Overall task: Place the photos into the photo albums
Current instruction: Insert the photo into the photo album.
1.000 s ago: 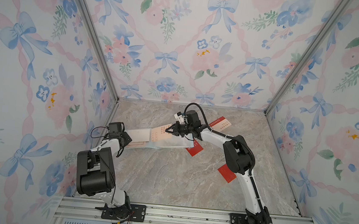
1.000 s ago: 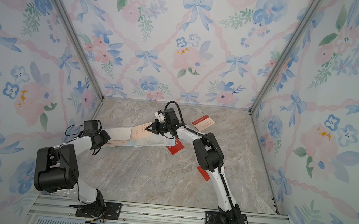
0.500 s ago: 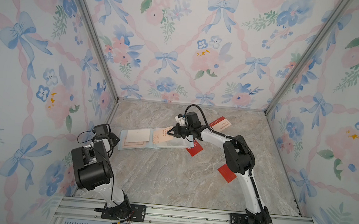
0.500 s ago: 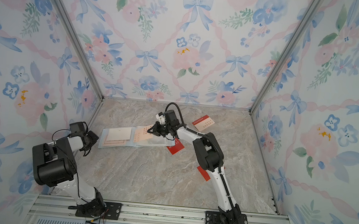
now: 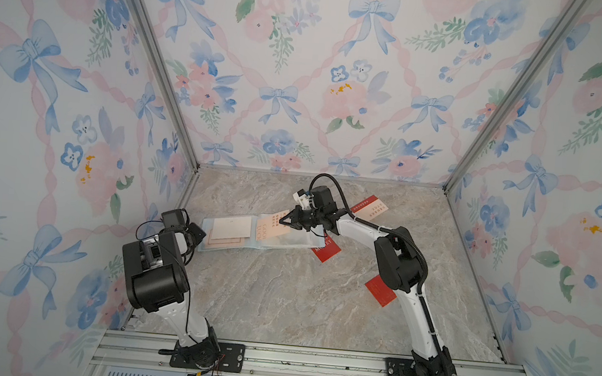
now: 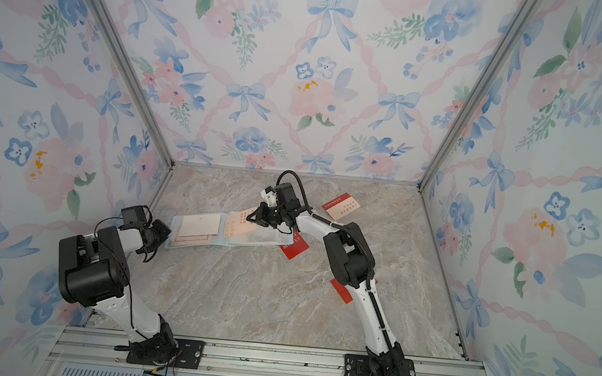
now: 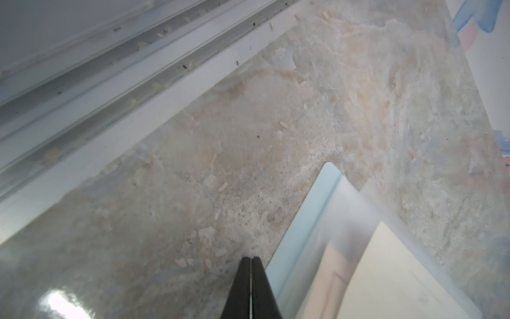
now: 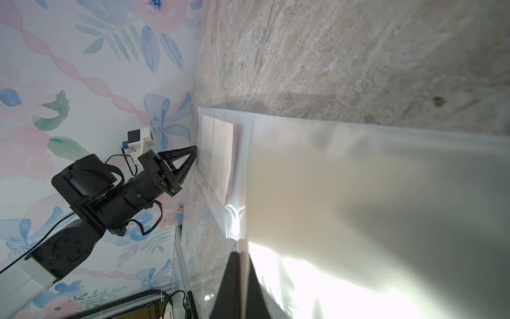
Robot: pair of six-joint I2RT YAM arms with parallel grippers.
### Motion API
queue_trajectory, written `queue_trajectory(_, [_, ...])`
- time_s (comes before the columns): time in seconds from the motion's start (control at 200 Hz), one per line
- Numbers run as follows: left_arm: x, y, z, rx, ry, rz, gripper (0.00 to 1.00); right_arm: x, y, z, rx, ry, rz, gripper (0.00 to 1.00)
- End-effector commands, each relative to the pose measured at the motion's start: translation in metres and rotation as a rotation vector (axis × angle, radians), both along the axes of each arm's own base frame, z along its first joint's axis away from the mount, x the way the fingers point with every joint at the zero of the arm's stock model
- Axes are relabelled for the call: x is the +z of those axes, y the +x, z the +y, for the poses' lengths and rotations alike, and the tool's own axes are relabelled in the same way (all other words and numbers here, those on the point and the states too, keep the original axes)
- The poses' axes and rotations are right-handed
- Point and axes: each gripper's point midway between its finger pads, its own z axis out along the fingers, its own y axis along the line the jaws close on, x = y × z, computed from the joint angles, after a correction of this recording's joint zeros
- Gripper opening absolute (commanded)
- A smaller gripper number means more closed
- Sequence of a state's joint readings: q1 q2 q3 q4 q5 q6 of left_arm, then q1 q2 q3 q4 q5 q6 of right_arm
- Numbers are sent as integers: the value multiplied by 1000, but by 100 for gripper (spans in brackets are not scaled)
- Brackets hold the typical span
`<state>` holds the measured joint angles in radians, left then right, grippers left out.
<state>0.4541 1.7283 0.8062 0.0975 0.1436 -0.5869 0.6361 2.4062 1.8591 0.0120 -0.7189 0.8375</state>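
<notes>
both top views show the open album (image 5: 230,233) flat on the marble table (image 5: 282,299). the right gripper (image 5: 283,221) is pinched shut on a pink card (image 5: 270,228) over the album's right page. a red card (image 5: 325,251) lies just beside that page, a second red card (image 5: 379,295) by the right arm, and a cream card (image 5: 372,207) well apart at the back. only the left wrist view shows the left gripper (image 7: 251,261) with its jaws pressed together and empty, just beside the album's pale blue corner; the right wrist view cannot settle whether they touch.
</notes>
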Motion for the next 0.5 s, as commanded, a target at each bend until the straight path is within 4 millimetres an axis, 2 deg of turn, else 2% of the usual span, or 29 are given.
queue_trajectory(0.0, [-15,-11,-5,0,-33,41,8,-17,1,5,3,-4,44,2])
queue_trajectory(0.285, [-13,-11,-9,-10,-46,28,8,-25,1,8,2,-12,55,2])
queue_trajectory(0.495, [-12,-8,-12,-20,-46,24,8,-28,-2,18,11,-2,73,2])
